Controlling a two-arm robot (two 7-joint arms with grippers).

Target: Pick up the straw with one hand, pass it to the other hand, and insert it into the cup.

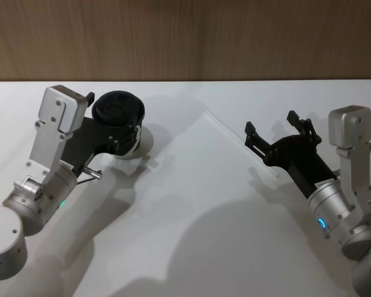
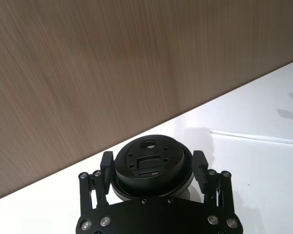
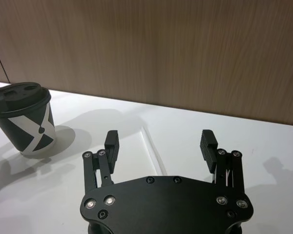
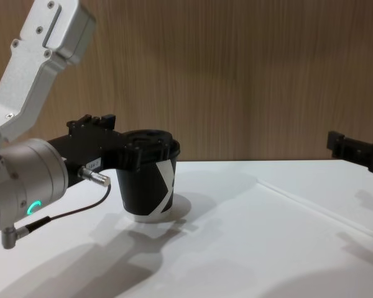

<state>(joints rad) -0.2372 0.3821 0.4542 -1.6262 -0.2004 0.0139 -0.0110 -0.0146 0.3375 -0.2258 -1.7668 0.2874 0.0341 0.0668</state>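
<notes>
Bench (image 1: 191, 247) carries both task things. Left pincer (image 2: 153, 165), at ten o'clock, straddles the cup (image 4: 146, 186) with jaws spread, not clamped. Right pincer (image 3: 159, 140), at three o'clock, gapes toward the straw (image 3: 154, 152) lying flat near one o'clock. Risk: a skewed pinch could skid the thin tube away; a careless left pull-back could topple the cup.

A white worktop (image 1: 191, 247) is seen stretching out to all sides, and along its far edge it is met by a brown wood-grained wall (image 1: 185, 37).
</notes>
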